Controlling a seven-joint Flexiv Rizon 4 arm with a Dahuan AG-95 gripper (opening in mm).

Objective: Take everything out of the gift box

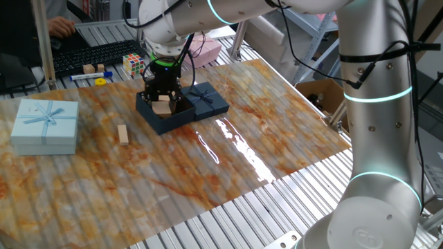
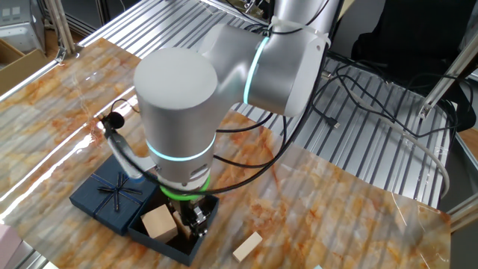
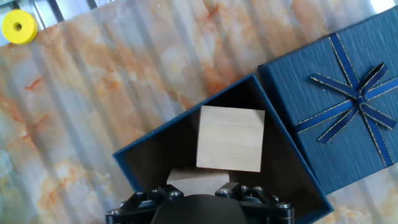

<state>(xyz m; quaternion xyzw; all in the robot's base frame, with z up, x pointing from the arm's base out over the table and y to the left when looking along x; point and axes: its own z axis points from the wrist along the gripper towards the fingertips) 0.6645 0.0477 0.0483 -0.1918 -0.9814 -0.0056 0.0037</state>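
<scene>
The navy gift box sits open on the marbled mat. Its bow-topped lid lies flat beside it. My gripper reaches down into the box, its fingers pressed against both sides of a pale wooden block. A second, larger wooden cube rests on the box floor just beyond it. One small wooden slab lies on the mat outside the box.
A light blue ribboned box stands at the mat's left. Behind the mat are a multicoloured puzzle cube, a pink box, a yellow ring and a keyboard.
</scene>
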